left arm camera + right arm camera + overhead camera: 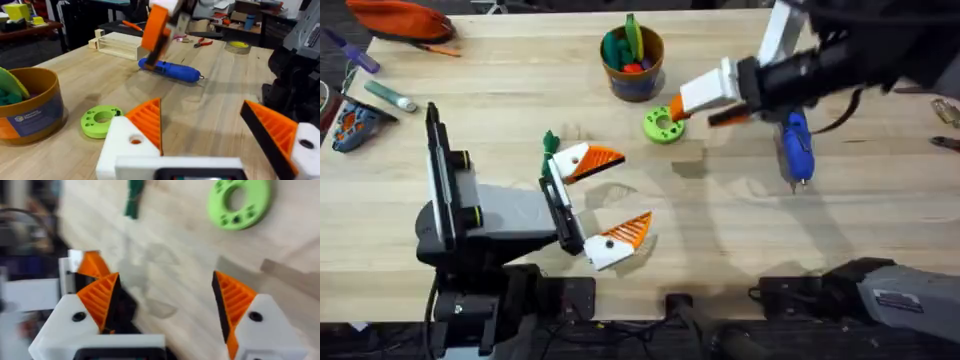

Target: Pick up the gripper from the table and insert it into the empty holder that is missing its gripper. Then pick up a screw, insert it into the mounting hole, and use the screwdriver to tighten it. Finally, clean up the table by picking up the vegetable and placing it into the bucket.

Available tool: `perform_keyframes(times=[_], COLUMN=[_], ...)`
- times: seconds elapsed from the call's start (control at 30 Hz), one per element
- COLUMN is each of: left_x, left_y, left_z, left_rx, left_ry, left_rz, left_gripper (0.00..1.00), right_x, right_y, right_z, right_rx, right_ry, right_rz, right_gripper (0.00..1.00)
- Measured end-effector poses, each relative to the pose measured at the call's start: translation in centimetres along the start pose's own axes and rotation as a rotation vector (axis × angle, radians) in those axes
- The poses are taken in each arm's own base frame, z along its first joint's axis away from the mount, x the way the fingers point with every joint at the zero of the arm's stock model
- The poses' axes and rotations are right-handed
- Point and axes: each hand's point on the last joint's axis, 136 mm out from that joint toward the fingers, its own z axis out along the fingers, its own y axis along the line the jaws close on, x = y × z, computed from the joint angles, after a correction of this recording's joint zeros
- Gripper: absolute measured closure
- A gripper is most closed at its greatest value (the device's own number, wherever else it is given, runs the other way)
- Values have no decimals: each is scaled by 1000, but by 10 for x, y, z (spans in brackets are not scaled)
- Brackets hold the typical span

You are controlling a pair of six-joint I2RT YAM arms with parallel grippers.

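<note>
Overhead | left claw (605, 200) released, 2 orange tips apart | right claw (695, 108) released beside green disc (663, 125) | screwdriver (796, 146) on bench (520, 90) | vegetable (550, 142) near left claw | bucket (633, 62) beyond disc

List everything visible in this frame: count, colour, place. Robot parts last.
bucket: 1, tan-orange, far centre, toys inside
green disc: 1, bright green with holes, just in front of the bucket
vegetable: 1, dark green, beside the left gripper's far finger
screwdriver: 1, blue, lying right of centre
orange pouch: 1, far left corner
teal marker: 1, left edge
table: 1, light wood
left gripper: white mounts, orange pads, open, near centre
right gripper: white with orange pads, open, above the disc
</note>
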Motion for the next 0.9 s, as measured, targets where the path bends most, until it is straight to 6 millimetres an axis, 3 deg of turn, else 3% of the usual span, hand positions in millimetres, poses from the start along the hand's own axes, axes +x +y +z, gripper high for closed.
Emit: perform_keyframes(times=[0.13, 0.27, 0.63, 0.9], left_x=[0, 0, 0, 0], left_y=[0, 0, 0, 0], left_z=[0, 0, 0, 0], left_rx=[0, 0, 0, 0], left_ry=[0, 0, 0, 0], left_rz=[0, 0, 0, 0], left_gripper=[16, 15, 14, 15], right_x=[-10, -18, -49, -40], right_y=[-1, -7, -20, -29], right_z=[-18, -18, 21, 48], right_rx=[185, 354, 551, 625], right_ry=[-1, 41, 207, 273], right_rz=[-107, -193, -276, -278], right_gripper=[9, 9, 9, 9])
